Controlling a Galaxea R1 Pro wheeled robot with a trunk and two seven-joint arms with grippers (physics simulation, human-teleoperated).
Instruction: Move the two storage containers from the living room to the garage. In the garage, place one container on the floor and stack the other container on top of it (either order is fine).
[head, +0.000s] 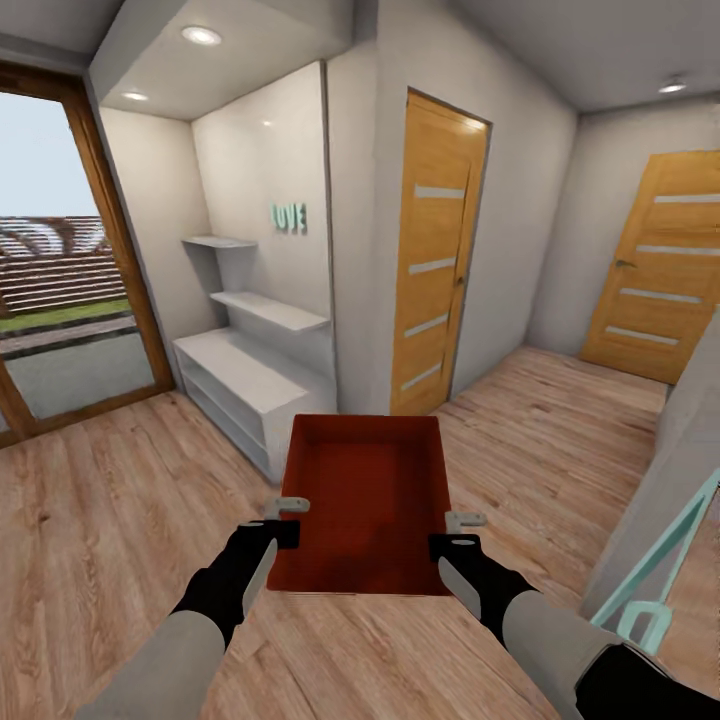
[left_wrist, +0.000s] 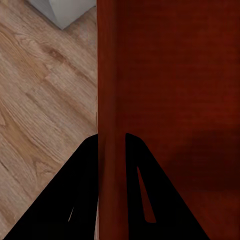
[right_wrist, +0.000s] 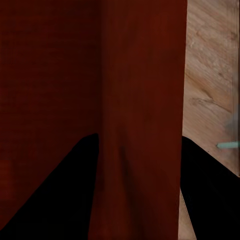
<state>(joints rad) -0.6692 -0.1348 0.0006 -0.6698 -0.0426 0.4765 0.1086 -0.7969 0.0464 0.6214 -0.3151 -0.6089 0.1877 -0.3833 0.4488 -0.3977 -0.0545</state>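
**Container held between both grippers in a wood-floored room**

Light wood-plank flooring (head: 120, 500) is seen underfoot, bounded by white walls. A wood-framed glass door (head: 60, 260) is set at the far left, with a white shelf unit (head: 250, 380) in an alcove beside it. Two orange-brown wooden doors (head: 435, 250) are set ahead and to the right.

One red-orange storage container (head: 365, 510) is held above the planks, in front of the robot, open side up. Its left wall is clamped by the left gripper (head: 285, 520), one finger (left_wrist: 82, 200) outside the wall and one inside. Its right wall is clamped likewise by the right gripper (head: 455, 530), whose fingers (right_wrist: 60, 195) are set on either side of that wall.
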